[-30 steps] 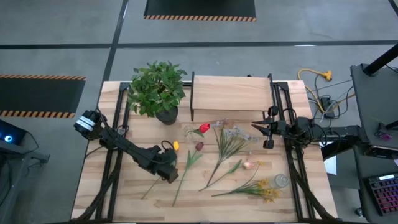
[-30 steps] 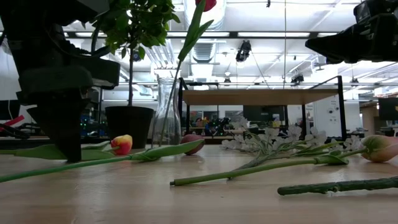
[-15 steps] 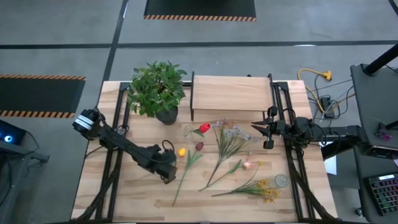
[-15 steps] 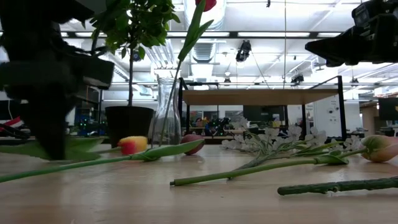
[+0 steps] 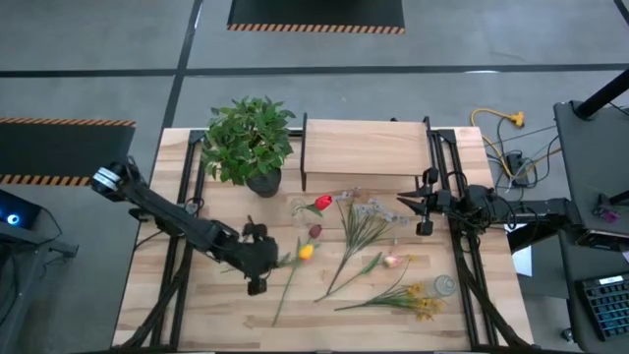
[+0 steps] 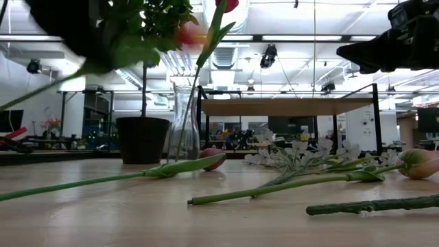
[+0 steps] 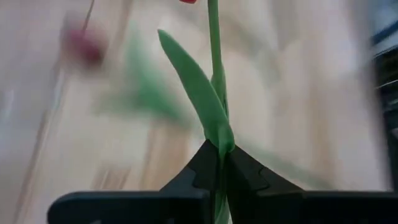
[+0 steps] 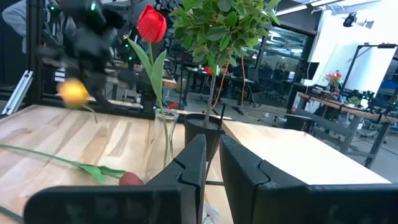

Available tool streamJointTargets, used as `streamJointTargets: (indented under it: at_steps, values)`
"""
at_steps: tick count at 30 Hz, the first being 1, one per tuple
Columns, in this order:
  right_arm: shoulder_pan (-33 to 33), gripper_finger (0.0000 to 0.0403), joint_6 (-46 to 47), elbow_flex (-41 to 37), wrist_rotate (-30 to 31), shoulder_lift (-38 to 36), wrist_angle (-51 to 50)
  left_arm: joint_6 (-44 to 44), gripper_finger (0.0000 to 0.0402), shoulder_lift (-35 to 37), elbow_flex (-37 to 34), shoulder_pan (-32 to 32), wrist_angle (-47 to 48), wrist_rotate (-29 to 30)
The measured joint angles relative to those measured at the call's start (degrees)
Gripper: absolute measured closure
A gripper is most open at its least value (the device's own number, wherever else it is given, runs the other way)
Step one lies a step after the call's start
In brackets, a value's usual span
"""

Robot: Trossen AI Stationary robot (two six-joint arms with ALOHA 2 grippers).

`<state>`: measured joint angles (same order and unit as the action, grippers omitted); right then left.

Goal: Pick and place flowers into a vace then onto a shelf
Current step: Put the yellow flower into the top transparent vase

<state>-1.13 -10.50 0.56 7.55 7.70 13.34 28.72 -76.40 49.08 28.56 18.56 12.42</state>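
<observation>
My left gripper (image 5: 263, 262) (image 7: 219, 163) hangs above the table's near-left part, shut on a yellow-orange tulip (image 5: 306, 252) whose blurred bloom (image 6: 188, 33) shows high in the low view. A glass vase (image 5: 300, 207) (image 6: 184, 127) stands in front of the shelf (image 5: 364, 147) and holds a red tulip (image 8: 152, 23). A maroon tulip (image 5: 315, 232), white sprigs (image 5: 369, 216), a pink bud (image 5: 393, 261) and yellow clusters (image 5: 423, 300) lie flat on the table. My right gripper (image 5: 403, 202) (image 8: 213, 152) waits above the right side, its fingers a narrow gap apart. My left gripper pinches the yellow-orange tulip's stem (image 7: 219, 140) between its two fingers, where a long leaf joins it. The fingers lie across the stem. The flower is lifted clear of the table and tilted, with its bloom higher than its stem end (image 6: 27, 96).
A bushy potted plant (image 5: 251, 138) stands at the far left, beside the shelf and just behind the vase. A small clear round object (image 5: 444, 285) sits near the right edge. Bare wood lies along the near-left part of the table (image 5: 187, 305).
My left gripper has risen from the table with the yellow-orange tulip, leaving the low view's table level. The flower, lying on the wood a second ago, is now lifted clear, and its bloom has swung toward the table's right and near side. The right arm has kept still.
</observation>
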Motion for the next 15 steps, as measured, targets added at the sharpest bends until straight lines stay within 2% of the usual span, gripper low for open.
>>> streamJointTargets:
  at_steps: [6, 8, 12, 15]
  values:
    - [0.00, 0.0364, 0.00, 0.00, 0.00, 0.00, 0.02, -19.24, 0.0401, 4.92, -4.47, -0.01, -22.05, 0.78]
    - [0.00, 0.0364, 0.00, 0.00, 0.00, 0.00, 0.01, -24.24, 0.0401, 6.08, -5.88, 0.02, -27.41, 4.15]
    - [-0.01, 0.0364, 0.00, 0.00, 0.00, 0.00, 0.00, -33.90, 0.0401, 7.63, -7.96, -0.01, -38.68, 14.48]
    - [-0.01, 0.0364, 0.00, 0.00, 0.02, 0.00, 0.01, -41.23, 0.0401, 7.76, -8.33, -0.57, -46.62, 18.30]
